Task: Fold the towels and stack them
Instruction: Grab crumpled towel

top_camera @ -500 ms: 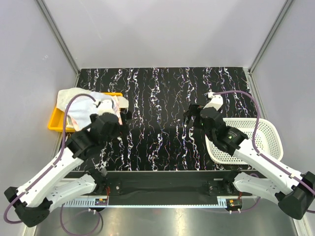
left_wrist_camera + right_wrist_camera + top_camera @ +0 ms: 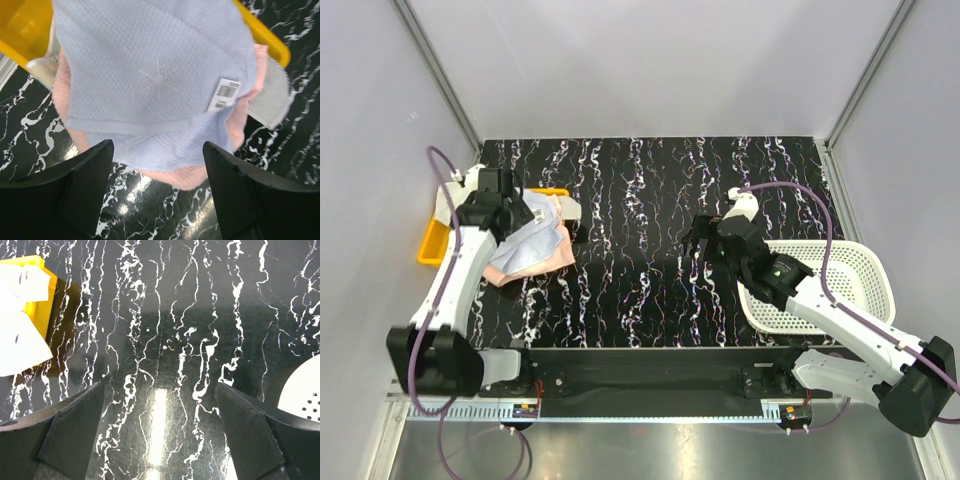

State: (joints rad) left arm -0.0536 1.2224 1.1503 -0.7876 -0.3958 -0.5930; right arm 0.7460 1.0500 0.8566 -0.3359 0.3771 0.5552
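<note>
The left tool [image 2: 157, 150], spread wide and empty above the blue towel [image 2: 150, 75] at the left edge of the bench [image 2: 145, 217], may pinch the pink towel [image 2: 182, 176] beneath too, dragging both

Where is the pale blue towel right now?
Top view, table's left side: the pale blue towel lies atop a pink towel, both overhanging the yellow tray toward the table's middle.

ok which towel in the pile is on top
The pale blue towel, the one with the barcode tag. It lies over the pink towel, whose edge shows beneath it, and the whitish towel pokes out at the side.
</note>
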